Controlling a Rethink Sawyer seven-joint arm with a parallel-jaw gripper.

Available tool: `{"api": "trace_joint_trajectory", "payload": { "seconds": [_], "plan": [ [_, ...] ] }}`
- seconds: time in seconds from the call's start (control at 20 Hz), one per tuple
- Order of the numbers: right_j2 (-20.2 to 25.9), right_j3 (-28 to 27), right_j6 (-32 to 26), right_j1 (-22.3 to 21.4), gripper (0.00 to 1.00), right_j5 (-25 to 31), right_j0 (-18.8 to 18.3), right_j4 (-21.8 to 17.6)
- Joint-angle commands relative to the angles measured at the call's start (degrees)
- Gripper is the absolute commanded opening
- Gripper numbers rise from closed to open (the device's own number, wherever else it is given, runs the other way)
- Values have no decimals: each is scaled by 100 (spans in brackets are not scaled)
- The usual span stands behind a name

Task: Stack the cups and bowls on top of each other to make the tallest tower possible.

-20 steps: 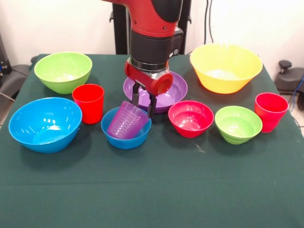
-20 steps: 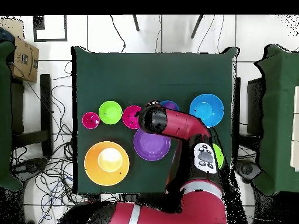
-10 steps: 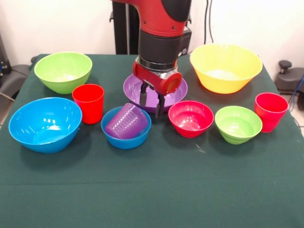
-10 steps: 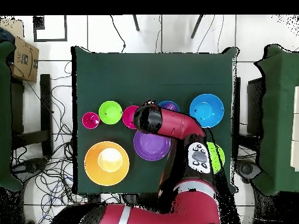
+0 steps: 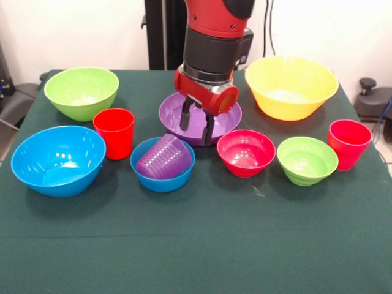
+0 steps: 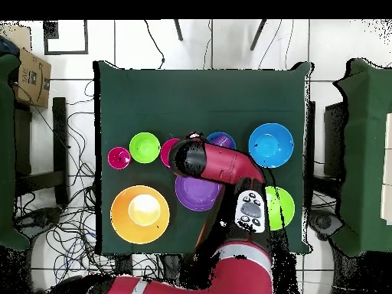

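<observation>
A translucent purple cup (image 5: 164,157) lies tilted on its side inside the small blue bowl (image 5: 160,179); the pair also shows in the overhead view (image 6: 222,139). My gripper (image 5: 197,126) is open and empty. It hangs over the purple bowl (image 5: 228,116), up and to the right of the purple cup and apart from it. One red cup (image 5: 114,132) stands left of the small blue bowl. The other red cup (image 5: 349,143) stands at the far right. In the overhead view the arm (image 6: 210,161) hides the gripper.
A large blue bowl (image 5: 58,160) and a lime green bowl (image 5: 81,91) stand at the left. A large yellow bowl (image 5: 291,86) is at the back right. A red-pink small bowl (image 5: 246,152) and a small lime green bowl (image 5: 307,160) stand in the front row.
My gripper has drawn up and to the right, away from the purple cup. The cup has settled lower on its side in the small blue bowl.
</observation>
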Motion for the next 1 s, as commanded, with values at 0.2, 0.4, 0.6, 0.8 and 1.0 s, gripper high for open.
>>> {"api": "trace_joint_trajectory", "payload": {
  "seconds": [0.2, 0.4, 0.6, 0.8, 1.0],
  "plan": [
    [-17, -335, 481, 221, 100, 421, 122, 27],
    [-174, -573, 371, 437, 100, 1012, 164, -18],
    [-235, -678, 383, 533, 100, 1582, 164, 24],
    [-10, -454, 469, 594, 100, 1562, 18, 179],
    [170, -263, 511, 642, 100, 1277, -81, 254]
  ]
}}
